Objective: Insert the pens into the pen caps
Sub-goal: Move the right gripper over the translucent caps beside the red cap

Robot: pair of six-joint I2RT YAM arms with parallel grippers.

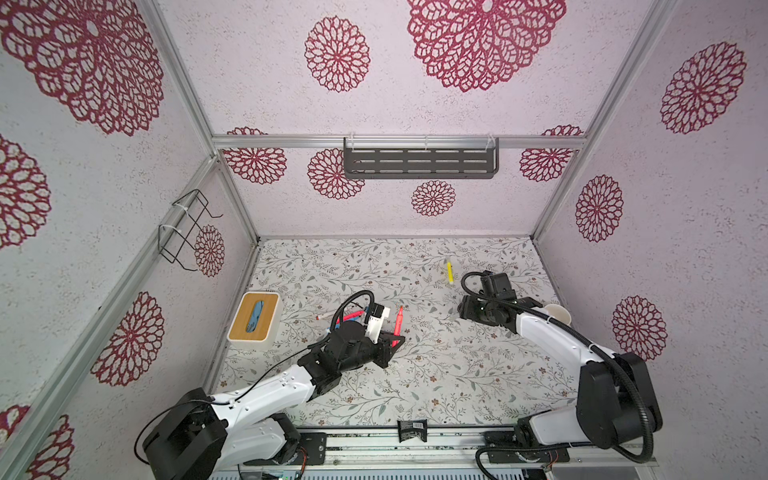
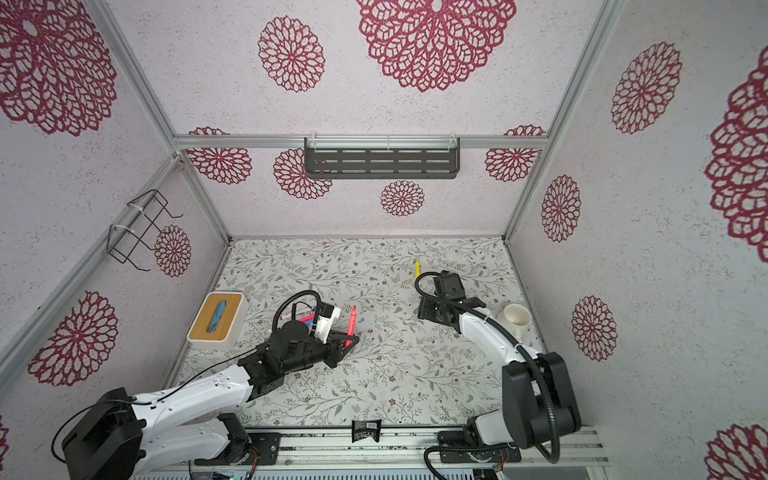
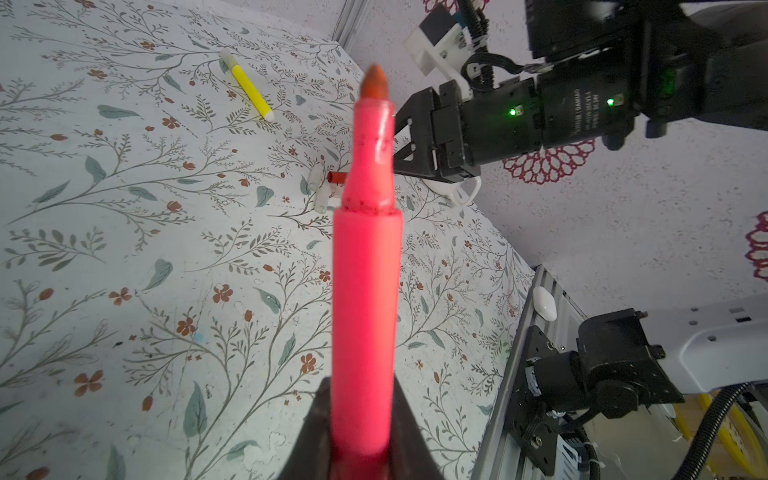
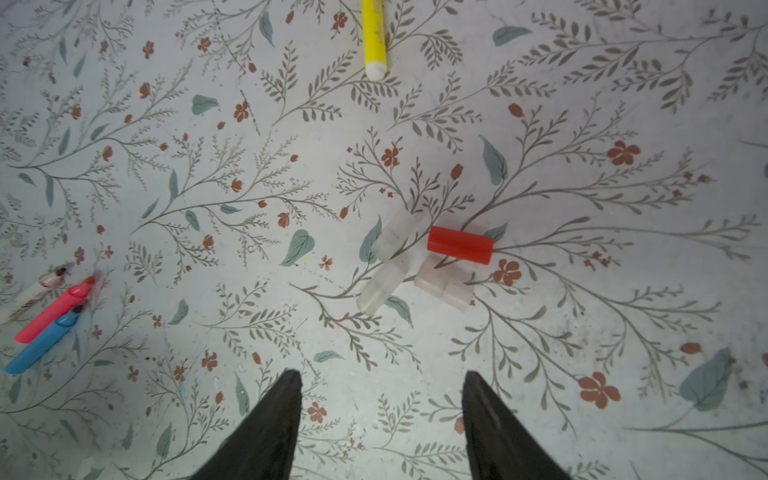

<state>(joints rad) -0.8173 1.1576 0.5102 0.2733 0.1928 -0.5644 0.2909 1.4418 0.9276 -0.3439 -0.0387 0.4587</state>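
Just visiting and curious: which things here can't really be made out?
- Pen caps: absent from both top views, hidden under the right arm; only wrist views show them.
- Yellow pen: right wrist view, cut off by the frame edge.
- Pink pen: both top views, partly covered by the left arm's cable.
- Red pen: left wrist view, rear end buried between the left fingers.
- Mug: in a top view, partly behind the right arm.

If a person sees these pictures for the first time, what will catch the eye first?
The uncapped red marker, gripped in the shut left hand near the middle of the table. Next, one red cap beside three clear caps, lying just ahead of the open right hand.
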